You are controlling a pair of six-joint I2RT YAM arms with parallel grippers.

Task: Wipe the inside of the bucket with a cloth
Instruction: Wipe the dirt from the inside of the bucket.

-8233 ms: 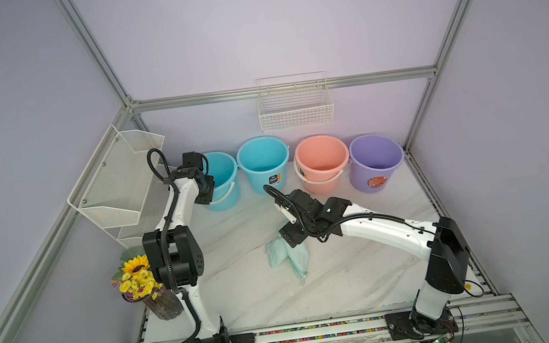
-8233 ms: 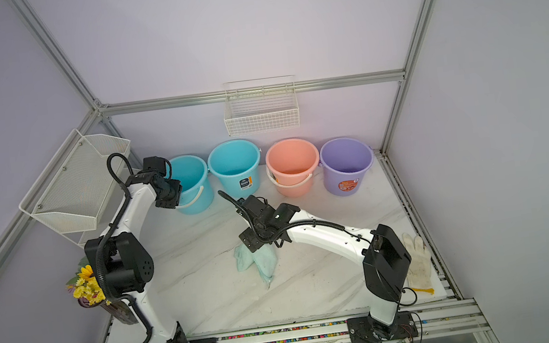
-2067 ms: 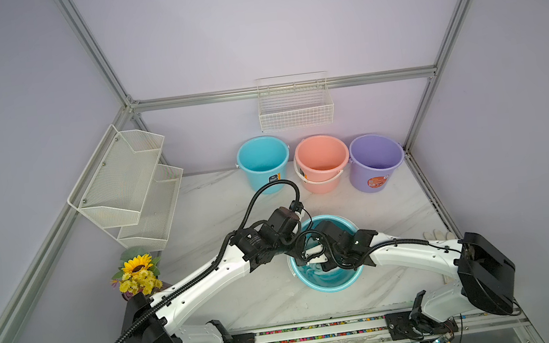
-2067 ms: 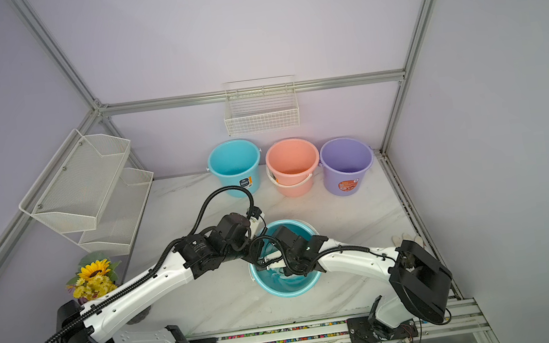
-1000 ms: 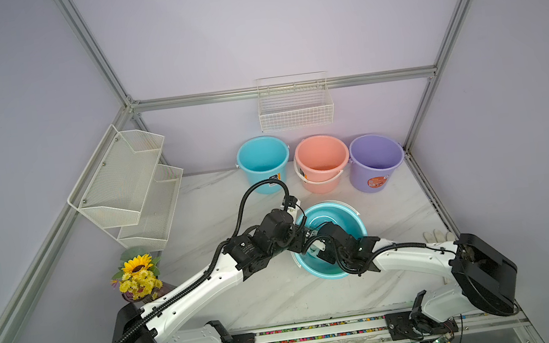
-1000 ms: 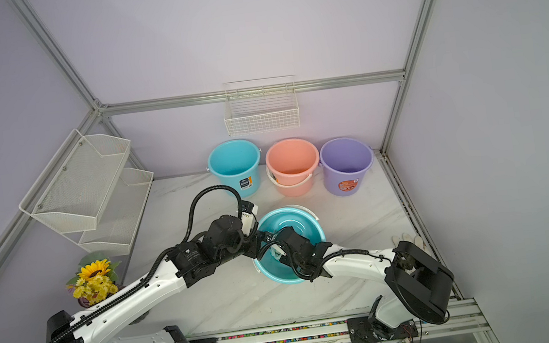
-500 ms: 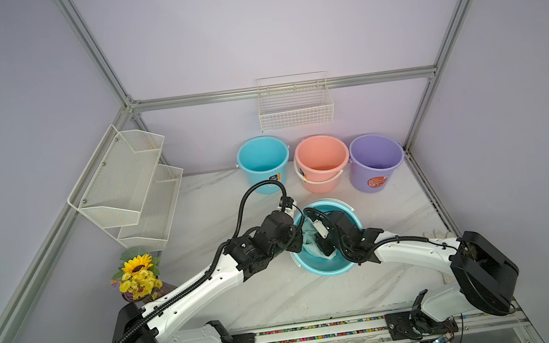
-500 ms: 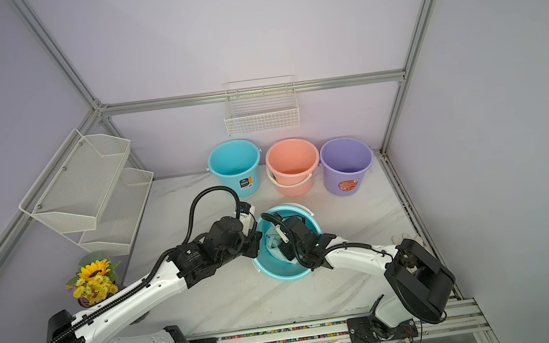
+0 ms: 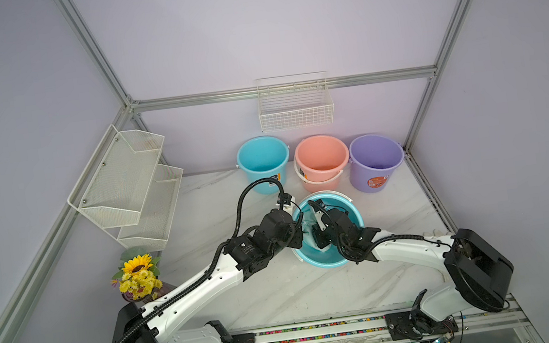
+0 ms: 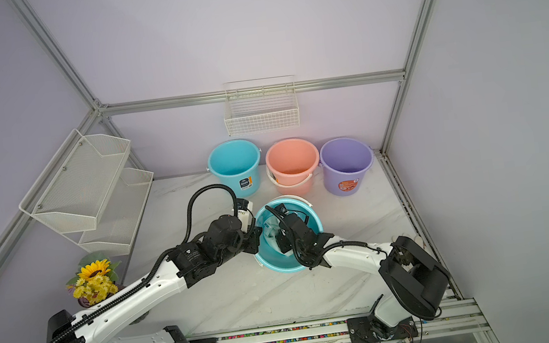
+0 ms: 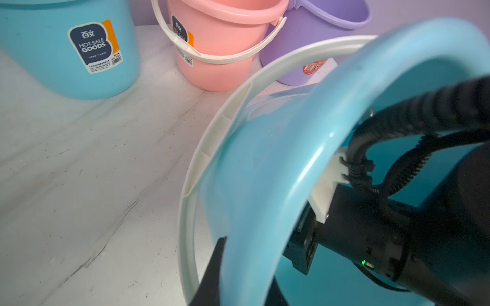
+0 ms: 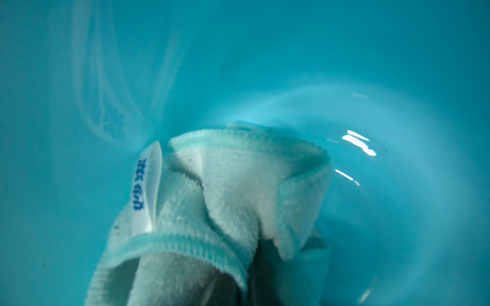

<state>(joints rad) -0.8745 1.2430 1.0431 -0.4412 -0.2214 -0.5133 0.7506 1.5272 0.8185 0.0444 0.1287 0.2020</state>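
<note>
A teal bucket (image 9: 328, 262) (image 10: 290, 266) stands tilted in the middle of the table in both top views. My left gripper (image 9: 298, 240) (image 11: 244, 286) is shut on its rim (image 11: 265, 185) at the left side, one finger outside and one inside. Its white handle (image 11: 212, 148) hangs beside the rim. My right gripper (image 9: 320, 241) (image 12: 256, 286) reaches inside the bucket (image 12: 318, 66), shut on the pale mint cloth (image 12: 233, 198) (image 10: 269, 231). The cloth's white tag (image 12: 147, 185) shows, and the cloth lies bunched against the bucket's inner wall and bottom.
A blue bucket (image 9: 263, 161), a pink one (image 9: 321, 159) and a purple one (image 9: 376, 159) stand along the back wall. A wire basket (image 9: 295, 109) hangs above them. A mesh shelf (image 9: 128, 183) and a vase of flowers (image 9: 138, 274) are at the left.
My right gripper has moved the cloth round inside the bucket, from the near side towards the left wall. The bucket has shifted slightly back, still gripped at the rim.
</note>
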